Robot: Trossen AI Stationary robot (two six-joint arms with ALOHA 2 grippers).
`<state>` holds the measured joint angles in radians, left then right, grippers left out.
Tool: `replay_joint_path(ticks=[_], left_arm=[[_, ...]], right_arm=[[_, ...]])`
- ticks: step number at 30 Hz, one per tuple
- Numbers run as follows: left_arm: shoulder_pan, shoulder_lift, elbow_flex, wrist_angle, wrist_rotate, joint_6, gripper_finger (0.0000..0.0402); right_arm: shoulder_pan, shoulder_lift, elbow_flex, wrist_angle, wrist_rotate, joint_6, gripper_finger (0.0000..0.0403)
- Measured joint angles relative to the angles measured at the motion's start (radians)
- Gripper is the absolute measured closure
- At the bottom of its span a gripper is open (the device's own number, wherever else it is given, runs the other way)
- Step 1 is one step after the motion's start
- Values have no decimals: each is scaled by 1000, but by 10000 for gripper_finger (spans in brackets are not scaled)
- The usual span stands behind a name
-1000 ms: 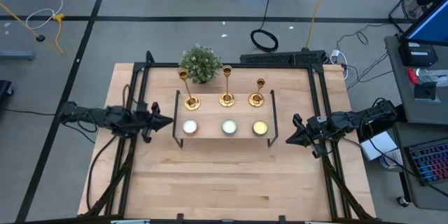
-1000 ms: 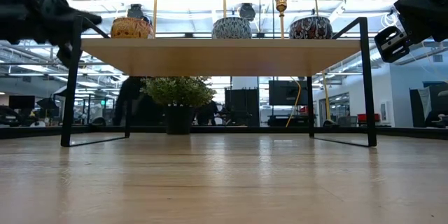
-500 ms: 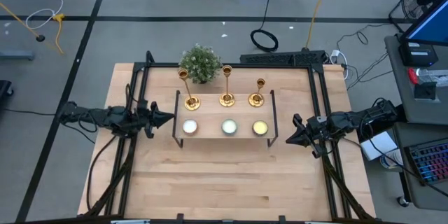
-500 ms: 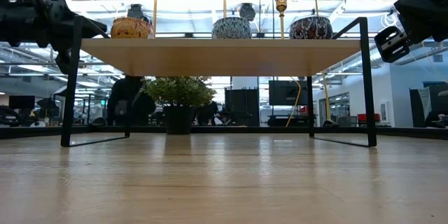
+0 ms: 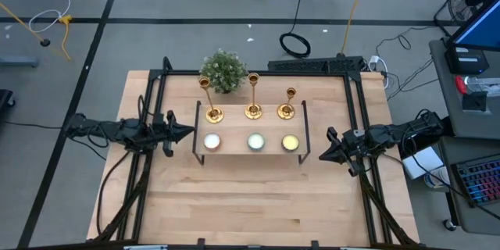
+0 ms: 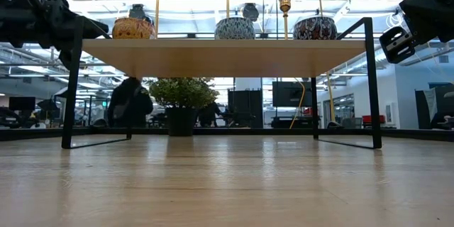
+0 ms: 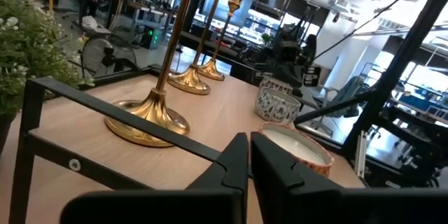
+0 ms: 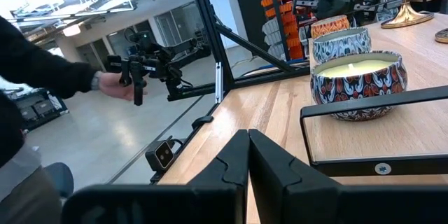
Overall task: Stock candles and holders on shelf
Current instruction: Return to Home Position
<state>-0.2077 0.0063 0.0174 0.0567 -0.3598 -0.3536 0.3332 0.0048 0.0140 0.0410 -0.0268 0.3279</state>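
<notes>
The shelf (image 5: 233, 129) stands mid-table on black legs. On its far half three gold holders (image 5: 212, 113) (image 5: 253, 111) (image 5: 286, 111) stand upright on their round bases. On its near half three candles (image 5: 212, 141) (image 5: 255, 141) (image 5: 290, 142) sit in a row, in patterned tins in the low view (image 6: 235, 28). My left gripper (image 5: 190, 133) is shut and points level at the shelf's left end, apart from it. My right gripper (image 5: 323, 156) is shut beside the shelf's right end, also holding nothing.
A small green plant (image 5: 223, 70) stands behind the shelf at the table's far edge. Black frame rails (image 5: 156, 94) run along both table sides. Bare tabletop (image 5: 250, 203) lies in front of the shelf. A person's hand holding a device (image 8: 119, 84) shows beyond the table.
My left gripper has rolled a little about the line it points along, staying where it was. The candles, the holders and the shelf have not moved.
</notes>
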Motion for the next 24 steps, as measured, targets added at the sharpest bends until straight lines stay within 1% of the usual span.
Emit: replay_joint_path(ticks=[3,6,17,24], left_arm=[[0,0,0,0,0,5,376],[0,0,0,0,0,4,376],[0,0,0,0,0,4,399],[0,0,0,0,1,6,376]], right_arm=[[0,0,0,0,0,0,394],[0,0,0,0,0,0,394],[0,0,0,0,0,0,394],[0,0,0,0,0,0,394]])
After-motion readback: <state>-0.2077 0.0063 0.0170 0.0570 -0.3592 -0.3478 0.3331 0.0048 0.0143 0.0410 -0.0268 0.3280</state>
